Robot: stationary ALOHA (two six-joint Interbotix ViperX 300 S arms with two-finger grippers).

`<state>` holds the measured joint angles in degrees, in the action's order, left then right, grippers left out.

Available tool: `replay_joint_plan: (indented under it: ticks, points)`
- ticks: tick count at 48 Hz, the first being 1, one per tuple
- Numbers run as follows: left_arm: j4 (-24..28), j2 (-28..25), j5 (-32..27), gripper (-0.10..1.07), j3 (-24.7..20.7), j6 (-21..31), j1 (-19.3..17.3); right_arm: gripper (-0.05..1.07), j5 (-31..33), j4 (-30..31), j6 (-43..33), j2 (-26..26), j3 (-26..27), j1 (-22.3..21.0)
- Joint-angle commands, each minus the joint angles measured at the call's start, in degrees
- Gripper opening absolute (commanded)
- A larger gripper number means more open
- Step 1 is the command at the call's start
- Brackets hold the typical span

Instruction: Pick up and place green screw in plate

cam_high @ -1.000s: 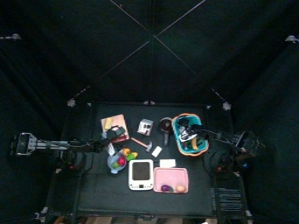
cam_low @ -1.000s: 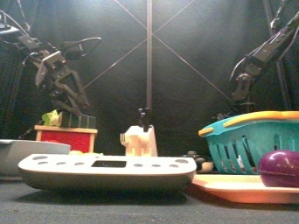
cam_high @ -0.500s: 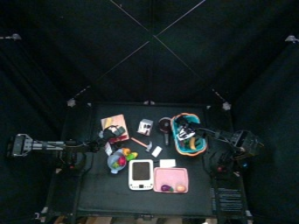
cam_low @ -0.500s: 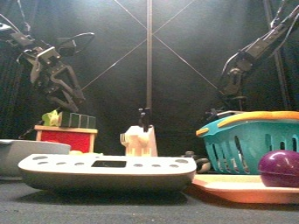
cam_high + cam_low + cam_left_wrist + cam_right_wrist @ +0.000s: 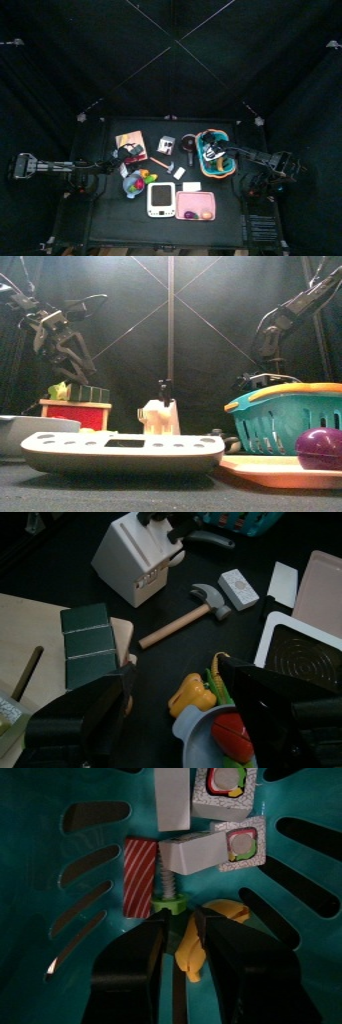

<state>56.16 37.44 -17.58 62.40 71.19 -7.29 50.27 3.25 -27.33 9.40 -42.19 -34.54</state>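
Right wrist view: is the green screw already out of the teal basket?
No, the green screw lies on the floor of the teal basket, just ahead of the right gripper, whose open jaws hold nothing.

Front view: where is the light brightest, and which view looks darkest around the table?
Front view: the light is brightest high up, a glow behind the central pole. Top view: darkest, since only the table is lit and black curtains surround it. Right wrist view: the teal basket is evenly lit, without glare.
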Motion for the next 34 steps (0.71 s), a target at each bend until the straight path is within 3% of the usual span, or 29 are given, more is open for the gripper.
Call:
replay_joint_plan:
  ticks: [1, 34]
  points:
    - [-0.09, 0.0, 0.18, 0.99, -0.7, 0.0, -0.18, 0.77, -1.76, -0.18, 0.0, 0.44, 0.35, 0.0]
    - [-2.02, 0.0, 0.09, 0.99, -0.79, 0.0, -0.53, 0.77, -5.63, 0.7, 0.44, -6.06, -1.14, -0.44]
